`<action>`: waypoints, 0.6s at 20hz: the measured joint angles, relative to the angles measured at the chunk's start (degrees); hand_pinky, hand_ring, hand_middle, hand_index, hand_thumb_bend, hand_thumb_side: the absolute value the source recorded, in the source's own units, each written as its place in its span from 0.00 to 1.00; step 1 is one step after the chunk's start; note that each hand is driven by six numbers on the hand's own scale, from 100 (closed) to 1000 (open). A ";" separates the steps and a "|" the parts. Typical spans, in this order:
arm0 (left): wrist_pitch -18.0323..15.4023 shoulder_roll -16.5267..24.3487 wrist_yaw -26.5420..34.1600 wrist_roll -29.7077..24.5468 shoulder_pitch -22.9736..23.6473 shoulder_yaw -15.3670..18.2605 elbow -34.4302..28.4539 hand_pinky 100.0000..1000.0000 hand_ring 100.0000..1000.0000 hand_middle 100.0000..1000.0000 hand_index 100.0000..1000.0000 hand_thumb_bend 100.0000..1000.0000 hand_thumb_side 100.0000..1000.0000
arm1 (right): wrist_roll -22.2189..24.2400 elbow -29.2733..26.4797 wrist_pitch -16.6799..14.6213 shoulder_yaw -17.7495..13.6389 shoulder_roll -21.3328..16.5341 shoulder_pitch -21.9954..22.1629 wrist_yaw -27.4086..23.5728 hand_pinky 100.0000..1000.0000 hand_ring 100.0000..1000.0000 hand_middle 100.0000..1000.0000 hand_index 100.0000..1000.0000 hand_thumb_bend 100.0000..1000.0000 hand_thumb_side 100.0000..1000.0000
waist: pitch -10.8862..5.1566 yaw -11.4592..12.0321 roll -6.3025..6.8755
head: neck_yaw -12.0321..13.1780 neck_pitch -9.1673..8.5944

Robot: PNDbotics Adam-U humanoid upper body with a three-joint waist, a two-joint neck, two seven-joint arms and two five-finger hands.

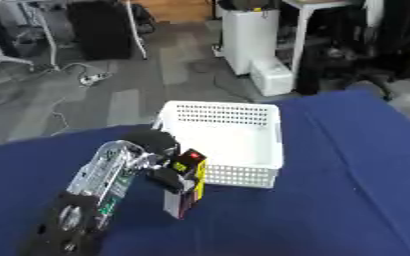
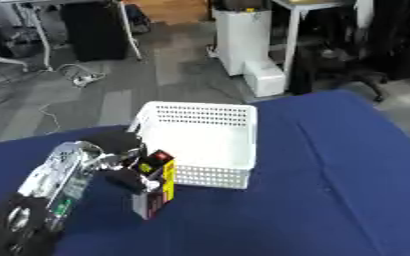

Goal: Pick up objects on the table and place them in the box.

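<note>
the left hand (image 1: 166, 172) is clamped round the black and yellow carton (image 1: 185, 184) just in front of the white basket (image 1: 265, 162), so lift it above that near wall before moving in.

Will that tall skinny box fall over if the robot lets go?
Probably. The carton is tall with a narrow base, so a nudge might tip it. It looks stiff, keeping its shape in the left hand. Likely light.

basket (image 1: 243, 137) is white perforated plastic, kinda matt. table (image 1: 348, 190) has matt blue cloth over it. box (image 1: 185, 184) looks like printed card, arm (image 1: 103, 180) is black with a shiny clear plastic shell.
</note>
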 measured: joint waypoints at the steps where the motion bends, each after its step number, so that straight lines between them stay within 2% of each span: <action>1: -0.16 0.25 0.02 0.00 -0.28 0.02 -0.85 0.00 0.07 0.13 0.33 0.14 0.76 | 0.00 0.00 0.00 0.00 0.00 0.00 0.00 0.10 0.20 0.32 0.41 0.00 1.00 | -0.02 0.00 0.00 | 0.00 0.00; 7: -0.29 1.49 0.63 -0.35 -1.93 0.29 -4.67 0.00 0.07 0.12 0.33 0.14 0.77 | 0.01 0.00 0.01 0.01 0.00 0.00 0.00 0.10 0.20 0.32 0.41 0.00 1.00 | -0.09 0.00 0.00 | 0.00 0.02; 12: -0.03 2.85 1.19 -0.74 -5.15 0.79 -6.24 0.00 0.07 0.12 0.33 0.14 0.78 | 0.11 0.00 0.11 0.02 0.00 0.01 0.00 0.10 0.20 0.32 0.41 0.00 1.00 | -0.16 0.00 0.00 | 0.00 0.03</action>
